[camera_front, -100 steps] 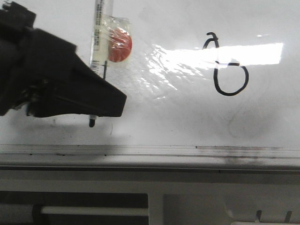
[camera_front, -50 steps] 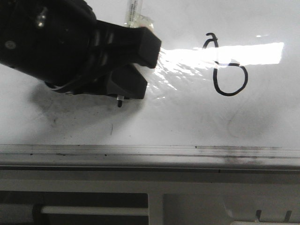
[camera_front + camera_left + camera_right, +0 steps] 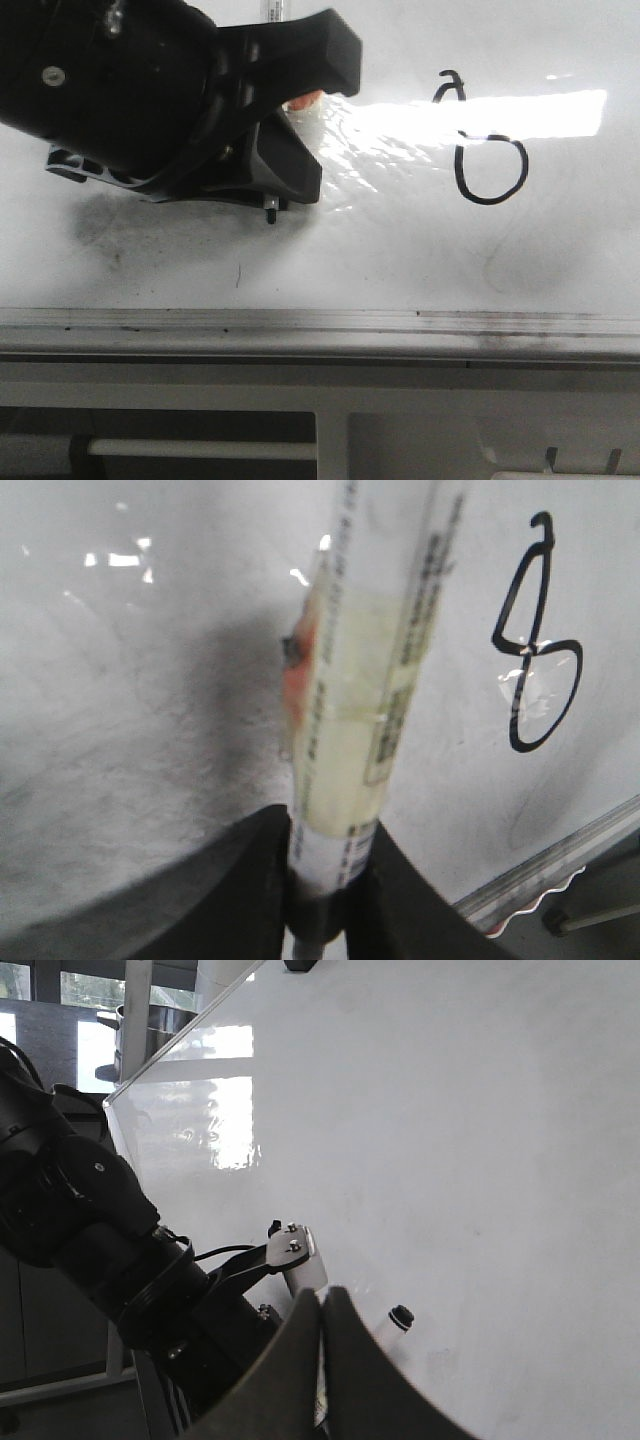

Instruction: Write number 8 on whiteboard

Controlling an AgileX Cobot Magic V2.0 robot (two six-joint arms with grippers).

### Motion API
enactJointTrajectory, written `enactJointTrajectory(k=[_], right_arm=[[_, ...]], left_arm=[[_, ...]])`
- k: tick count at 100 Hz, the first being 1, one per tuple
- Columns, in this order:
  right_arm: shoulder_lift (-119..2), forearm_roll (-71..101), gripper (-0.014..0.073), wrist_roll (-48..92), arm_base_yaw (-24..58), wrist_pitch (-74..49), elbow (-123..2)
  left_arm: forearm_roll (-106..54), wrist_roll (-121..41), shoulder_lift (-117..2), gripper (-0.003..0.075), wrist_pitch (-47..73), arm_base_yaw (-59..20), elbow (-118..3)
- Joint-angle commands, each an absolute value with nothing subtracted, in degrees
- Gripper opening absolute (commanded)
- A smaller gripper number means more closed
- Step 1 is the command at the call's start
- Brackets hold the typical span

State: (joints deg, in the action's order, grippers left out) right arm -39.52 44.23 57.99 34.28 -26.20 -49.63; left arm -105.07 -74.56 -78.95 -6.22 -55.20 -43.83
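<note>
The whiteboard (image 3: 400, 250) fills the front view. A thin black number 8 (image 3: 482, 140), with a small upper loop over a rounder lower loop, is drawn at its right. It also shows in the left wrist view (image 3: 535, 645). My left gripper (image 3: 285, 150) is shut on a white marker (image 3: 365, 680) with yellowed tape and an orange patch. It is left of the 8. The marker's dark tip (image 3: 270, 212) points down at the board, a hand's width from the figure. My right gripper (image 3: 325, 1360) is shut, over the board (image 3: 450, 1110) near my left arm (image 3: 90, 1230).
A grey metal rail (image 3: 320, 322) runs along the board's near edge, with white framework below it. Faint grey smears (image 3: 510, 265) lie under the 8, and a short black speck (image 3: 238, 275) lies below the marker tip. Bright glare crosses the board's upper right.
My left gripper has moved right and up along the board with the marker. It now covers most of the marker barrel. The tip has shifted right. The 8 is unchanged.
</note>
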Motion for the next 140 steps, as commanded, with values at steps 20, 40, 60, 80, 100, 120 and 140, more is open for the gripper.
enactJointTrajectory(k=[20, 40, 60, 80, 100, 120, 140], right_arm=[[-39.3, 45.9, -0.0063, 58.0, 34.0, -23.2, -51.5], [-39.3, 46.0, -0.0063, 58.0, 34.0, -23.1, -51.5], [-39.3, 46.0, -0.0063, 58.0, 34.0, -23.1, -51.5], [-39.3, 46.0, -0.0063, 58.0, 34.0, -23.2, -51.5], [-39.3, 46.0, -0.0063, 58.0, 34.0, -23.7, -51.5], [-39.2, 46.0, -0.0063, 58.0, 34.0, -25.6, -51.5], [-37.6, 45.5, -0.0063, 58.0, 34.0, -25.3, -51.5]], left_arm=[[-106.8, -73.4, -79.0, -0.001, -13.3, -54.8, -45.0], [-106.8, -73.4, -79.0, 0.0273, -14.2, -54.8, -45.0], [-106.8, -73.4, -79.0, 0.0372, -14.7, -54.8, -45.0], [-106.8, -73.4, -78.3, 0.0526, -14.5, -54.8, -45.0], [-106.8, -73.4, -75.8, 0.0596, -13.4, -55.0, -45.0], [-106.8, -73.4, -70.3, 0.0596, -13.7, -57.2, -41.9], [-106.8, -73.4, -60.3, 0.0578, -14.4, -59.8, -36.3]])
